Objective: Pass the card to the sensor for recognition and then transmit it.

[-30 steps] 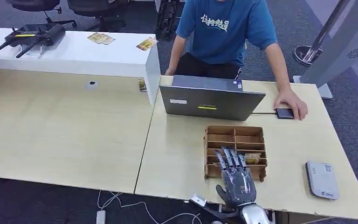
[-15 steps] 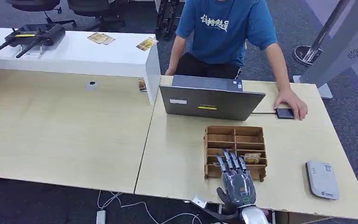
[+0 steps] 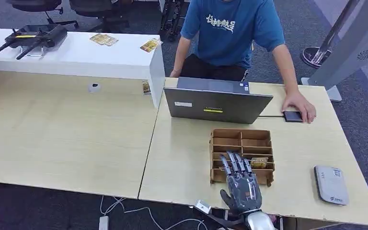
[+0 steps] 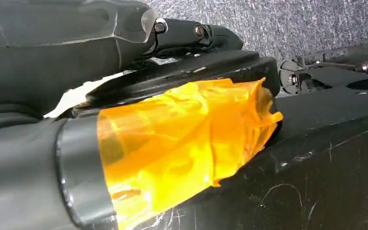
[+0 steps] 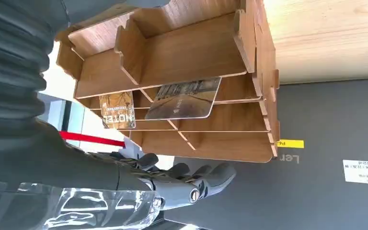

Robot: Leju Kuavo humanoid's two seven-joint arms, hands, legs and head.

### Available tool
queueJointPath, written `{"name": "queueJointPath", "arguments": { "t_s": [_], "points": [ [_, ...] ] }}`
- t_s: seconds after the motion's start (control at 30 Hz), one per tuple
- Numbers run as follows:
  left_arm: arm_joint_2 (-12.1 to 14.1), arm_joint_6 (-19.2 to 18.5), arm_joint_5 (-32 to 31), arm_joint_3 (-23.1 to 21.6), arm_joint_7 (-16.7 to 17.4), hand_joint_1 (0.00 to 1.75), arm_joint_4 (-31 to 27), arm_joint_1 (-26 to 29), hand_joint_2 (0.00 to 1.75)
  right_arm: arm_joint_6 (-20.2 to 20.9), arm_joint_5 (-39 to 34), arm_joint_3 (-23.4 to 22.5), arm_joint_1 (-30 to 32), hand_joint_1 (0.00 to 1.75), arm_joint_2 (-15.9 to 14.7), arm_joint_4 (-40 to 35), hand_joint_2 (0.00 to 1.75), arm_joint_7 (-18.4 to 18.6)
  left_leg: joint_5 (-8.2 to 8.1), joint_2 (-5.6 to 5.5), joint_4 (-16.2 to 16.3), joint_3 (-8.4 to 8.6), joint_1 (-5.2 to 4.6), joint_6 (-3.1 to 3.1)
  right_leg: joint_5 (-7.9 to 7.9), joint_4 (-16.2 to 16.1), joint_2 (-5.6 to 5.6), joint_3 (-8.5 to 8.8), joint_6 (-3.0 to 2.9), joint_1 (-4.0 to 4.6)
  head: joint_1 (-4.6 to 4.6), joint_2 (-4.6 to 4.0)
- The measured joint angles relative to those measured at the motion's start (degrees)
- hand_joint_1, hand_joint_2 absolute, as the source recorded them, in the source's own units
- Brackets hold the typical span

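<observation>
A wooden card organizer (image 3: 242, 141) stands on the table in front of the laptop. A yellowish card (image 3: 259, 162) lies in one of its near slots. In the right wrist view two cards rest in the slots: a pale printed card (image 5: 184, 98) and a brown one (image 5: 117, 109). My right hand (image 3: 239, 184) hovers over the organizer's near edge with its fingers (image 5: 191, 182) stretched out and apart, holding nothing. A white sensor box (image 3: 331, 184) lies at the table's near right. My left hand (image 4: 191, 33) hangs by my body; how it stands is unclear.
A grey laptop (image 3: 216, 103) stands behind the organizer. A person in a blue shirt (image 3: 232, 28) sits behind it, one hand on a small black device (image 3: 292, 116). A white raised shelf (image 3: 72, 55) with cards and a black device is at the far left.
My right hand has drifted slightly back toward the table's near edge, fingers still stretched out. The cards and the person have not moved.
</observation>
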Motion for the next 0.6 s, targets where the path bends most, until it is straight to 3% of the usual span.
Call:
{"name": "queueJointPath", "arguments": {
  "t_s": [0.6],
  "points": [
    [0.0, 0.0, -0.4, 0.0, 0.0, 0.0, 0.0, 0.0, 0.0, 0.0, 0.7, -0.1, -2.7, 0.0, 0.8, 1.9, 1.75, -0.3, 0.0, 0.0, 0.0, 0.0, 0.0, 0.0, 0.0, 0.0, 0.0, 0.0, 0.0, 0.0, 0.0, 0.0]
  ]
}}
